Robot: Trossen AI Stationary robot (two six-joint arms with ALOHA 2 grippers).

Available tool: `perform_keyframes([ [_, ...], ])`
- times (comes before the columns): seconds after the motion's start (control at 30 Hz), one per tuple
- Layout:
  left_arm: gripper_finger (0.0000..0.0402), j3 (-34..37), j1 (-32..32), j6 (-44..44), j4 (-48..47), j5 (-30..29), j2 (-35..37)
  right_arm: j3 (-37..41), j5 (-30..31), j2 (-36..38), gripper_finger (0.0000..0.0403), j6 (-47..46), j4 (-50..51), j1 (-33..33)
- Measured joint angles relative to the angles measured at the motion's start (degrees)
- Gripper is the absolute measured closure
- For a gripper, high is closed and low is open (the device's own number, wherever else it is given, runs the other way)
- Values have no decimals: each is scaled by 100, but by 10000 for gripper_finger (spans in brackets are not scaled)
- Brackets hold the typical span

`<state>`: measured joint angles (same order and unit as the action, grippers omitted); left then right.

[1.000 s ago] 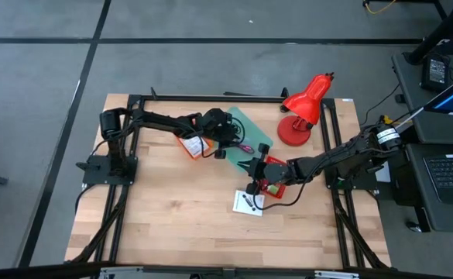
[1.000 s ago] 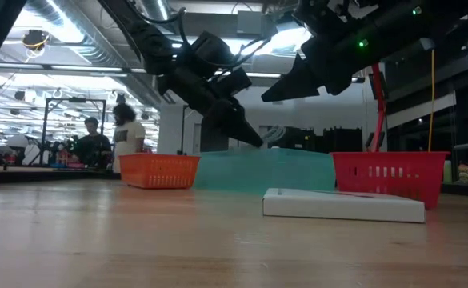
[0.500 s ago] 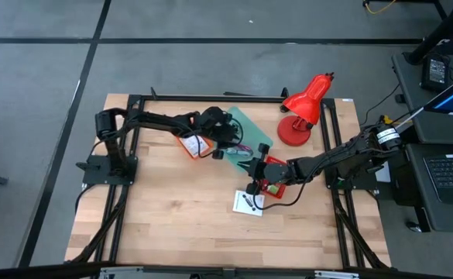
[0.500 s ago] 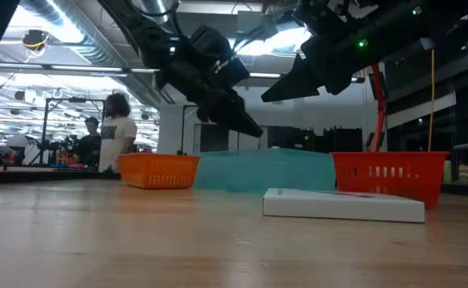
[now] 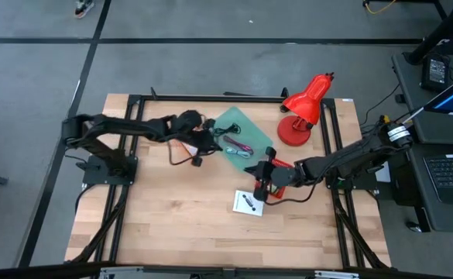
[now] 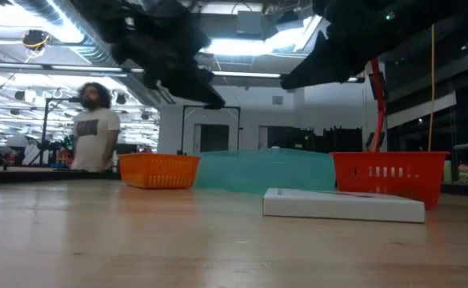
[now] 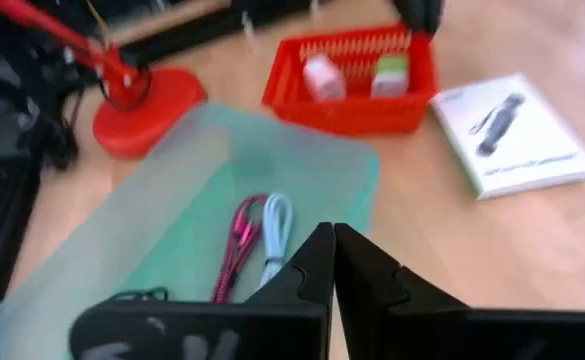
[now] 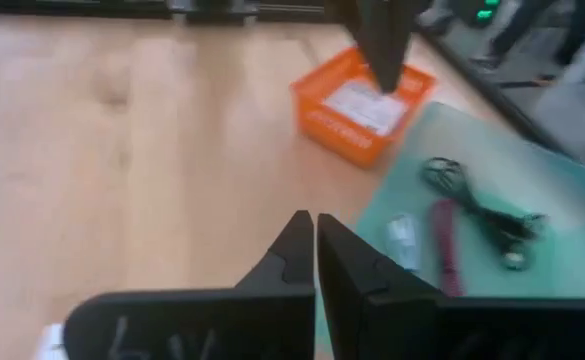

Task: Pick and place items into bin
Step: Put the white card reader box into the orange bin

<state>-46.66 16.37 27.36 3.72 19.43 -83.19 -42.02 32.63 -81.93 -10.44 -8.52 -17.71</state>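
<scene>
Taking the green mat [image 5: 241, 133] as landmark: left of it sits the orange bin [image 8: 362, 103], holding a white packet, with the left tool [image 5: 203, 139] above, fingers together, empty. On the mat lie maroon cable [image 7: 237, 245], pale blue cable [image 7: 275, 225] and black cable [image 8: 477, 205], seemingly still unsorted. Just right, the right tool [image 5: 259, 172], pinched closed and empty, hovers beside the red bin [image 7: 357, 75]. Only the left wrist view shows two small items already inside it.

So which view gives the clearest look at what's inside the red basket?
The left wrist view: the red basket holds a pink item and a green one. The low view shows only its side; the high view hides it under the right arm; the right wrist view misses it.
</scene>
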Motion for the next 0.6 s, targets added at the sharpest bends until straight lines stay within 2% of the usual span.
perform_keyframes([
  [0.17,400,858,-338,-286,981,-43,609,-40,-624,-57,403,-405,272,-14],
  [0.3,399,1297,-567,-626,1721,-151,792,-565,-758,-199,403,-1095,1589,-22],
  [0.43,400,1447,-813,-732,1928,-152,781,-1255,-1035,-511,403,-1571,2787,-100],
  [0.6,399,1472,-1182,-837,2017,-166,760,-1712,-1435,-921,403,-1762,3152,-249],
])
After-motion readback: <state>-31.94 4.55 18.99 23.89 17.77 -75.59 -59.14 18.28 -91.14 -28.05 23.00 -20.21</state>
